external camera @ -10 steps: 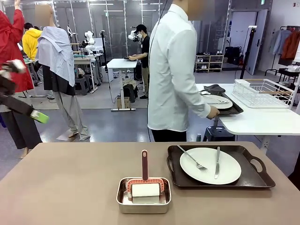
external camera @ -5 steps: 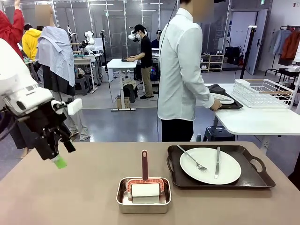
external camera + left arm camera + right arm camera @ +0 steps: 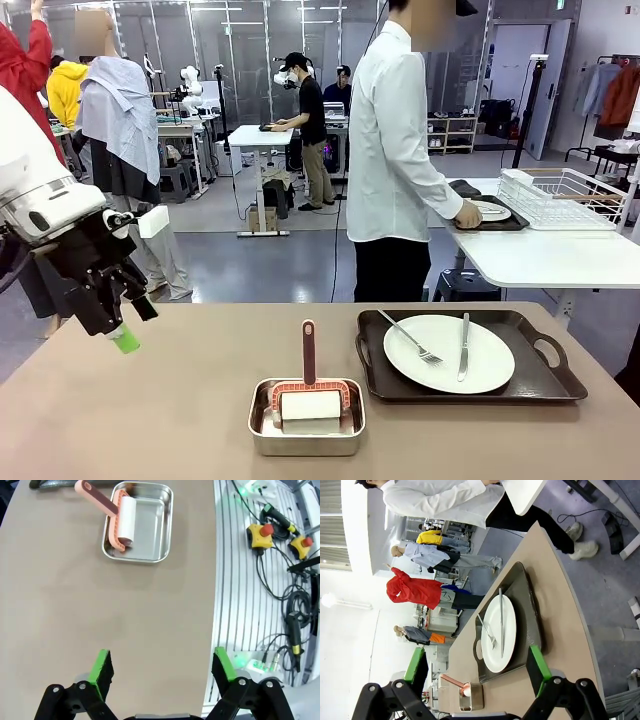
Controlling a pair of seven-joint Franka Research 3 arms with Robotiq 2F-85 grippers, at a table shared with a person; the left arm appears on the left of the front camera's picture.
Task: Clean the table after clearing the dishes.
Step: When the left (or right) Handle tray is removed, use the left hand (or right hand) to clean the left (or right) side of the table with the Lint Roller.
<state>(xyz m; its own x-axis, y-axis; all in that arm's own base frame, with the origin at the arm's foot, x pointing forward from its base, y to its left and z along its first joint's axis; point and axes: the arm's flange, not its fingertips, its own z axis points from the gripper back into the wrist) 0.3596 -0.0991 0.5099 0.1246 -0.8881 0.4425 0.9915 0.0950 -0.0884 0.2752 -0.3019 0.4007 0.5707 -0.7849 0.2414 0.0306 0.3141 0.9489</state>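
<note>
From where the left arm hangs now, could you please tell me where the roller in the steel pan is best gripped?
Probably the roller's red handle, near its upper end, coming from above with the jaws across its narrow width. It slants up clear of the pan, while the white roll lies low between the pan's walls.

Roller (image 3: 310, 405) in pan (image 3: 306, 446) on table (image 3: 150, 400); tray (image 3: 374, 376) with 1 plate (image 3: 440, 372) right of it.
</note>
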